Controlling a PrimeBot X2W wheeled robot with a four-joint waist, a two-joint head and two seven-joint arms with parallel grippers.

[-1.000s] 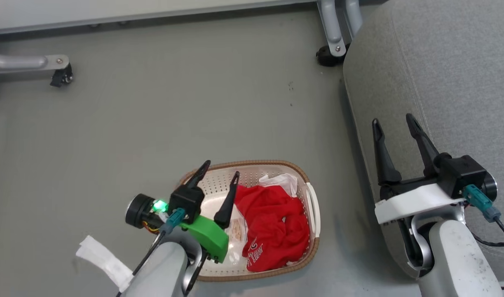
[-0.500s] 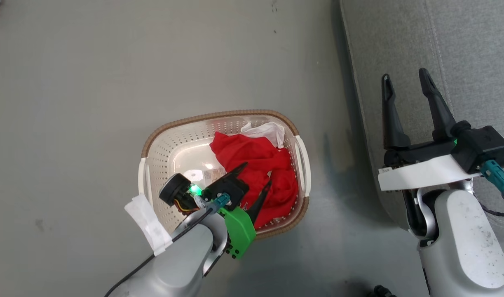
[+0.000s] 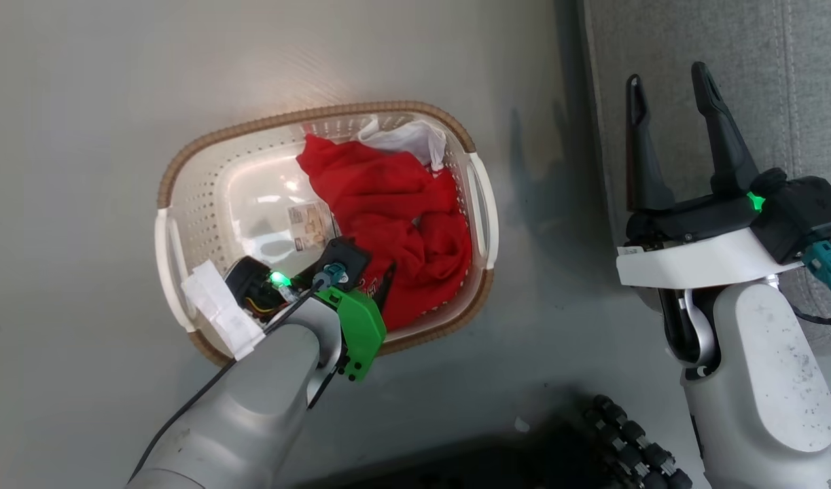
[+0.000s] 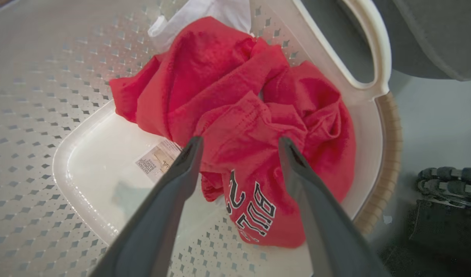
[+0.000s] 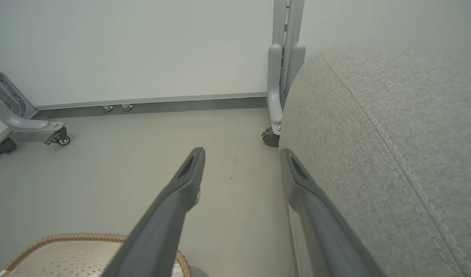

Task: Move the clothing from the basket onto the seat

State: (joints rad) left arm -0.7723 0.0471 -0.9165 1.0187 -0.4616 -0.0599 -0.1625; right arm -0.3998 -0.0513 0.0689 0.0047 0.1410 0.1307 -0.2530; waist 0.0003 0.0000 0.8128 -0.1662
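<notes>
My left gripper (image 4: 240,142) is down inside the basket (image 3: 204,204) at centre frame. Its fingers are spread wide with the tips over the red clothing (image 3: 388,204), nothing pinched, and I can't tell if the tips touch cloth. The red pile fills the right half of the basket, with a white piece (image 3: 408,136) at its upper edge and a paper label (image 3: 310,224) on the bare bottom to its left. My right gripper (image 3: 668,76) is also spread and empty, at upper right over the edge of the grey seat (image 3: 762,68). The seat stands near the basket's right side, not touching it.
</notes>
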